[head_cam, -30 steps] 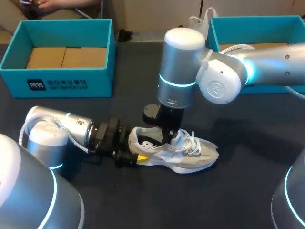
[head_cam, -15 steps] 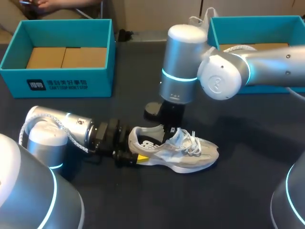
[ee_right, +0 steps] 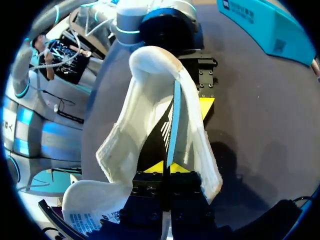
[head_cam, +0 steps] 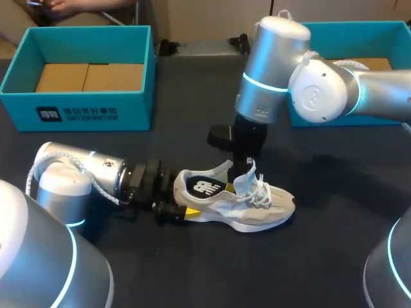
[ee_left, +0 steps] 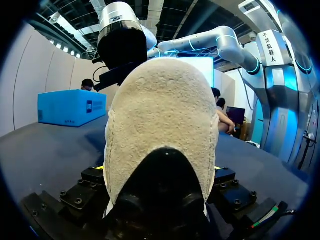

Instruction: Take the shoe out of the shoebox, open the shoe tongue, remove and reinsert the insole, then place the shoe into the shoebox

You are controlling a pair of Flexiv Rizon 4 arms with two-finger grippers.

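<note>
Grey shoe lies on its sole on the table, with its heel clamped between the 2 fingers of the left gripper. The right gripper, just above the shoe opening, is closed on the thin edge of the black insole, which is partly lifted out. I think the pull should go slowly upward, with the left grip firm, so that the insole does not fold or slip.
</note>
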